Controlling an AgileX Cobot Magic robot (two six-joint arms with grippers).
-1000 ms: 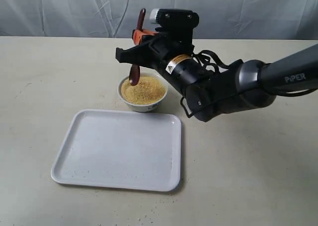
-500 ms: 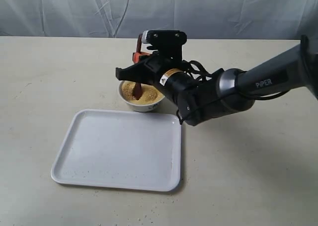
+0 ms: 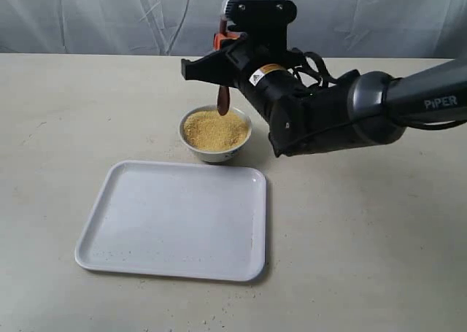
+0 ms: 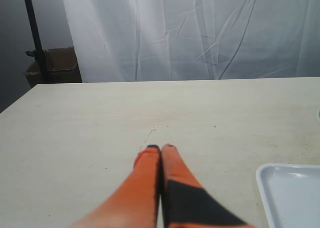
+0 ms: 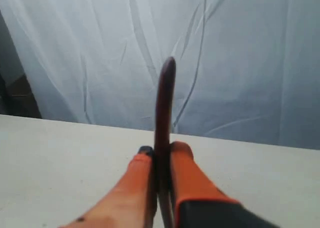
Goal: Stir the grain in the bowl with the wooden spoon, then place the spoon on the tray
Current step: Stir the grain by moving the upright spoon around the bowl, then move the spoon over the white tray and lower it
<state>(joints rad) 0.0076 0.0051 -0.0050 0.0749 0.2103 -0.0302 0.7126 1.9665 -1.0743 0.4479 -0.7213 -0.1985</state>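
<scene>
The small white bowl [image 3: 216, 139] stands behind the tray's far right corner, filled with a mound of yellow grain [image 3: 215, 130]. My right gripper [image 3: 223, 46] is above the bowl's far rim, shut on the dark wooden spoon [image 3: 222, 99], which hangs upright with its oval end just over the grain. In the right wrist view the spoon's handle [image 5: 164, 112] rises between the orange fingers [image 5: 182, 173] of my right gripper [image 5: 160, 150]. The large white tray [image 3: 175, 219] lies flat in front of the bowl with nothing on it. My left gripper [image 4: 160, 149] is shut on nothing, over bare table.
The right arm's dark body [image 3: 328, 120] stretches from the right edge to above the bowl. A white curtain [image 3: 109, 14] hangs behind the table. A corner of the tray [image 4: 290, 193] shows in the left wrist view. A cardboard box [image 4: 52, 67] sits past the table's far edge.
The right gripper lifted the spoon out of the grain and moved slightly right and up. The bowl has shifted a little to the right.
</scene>
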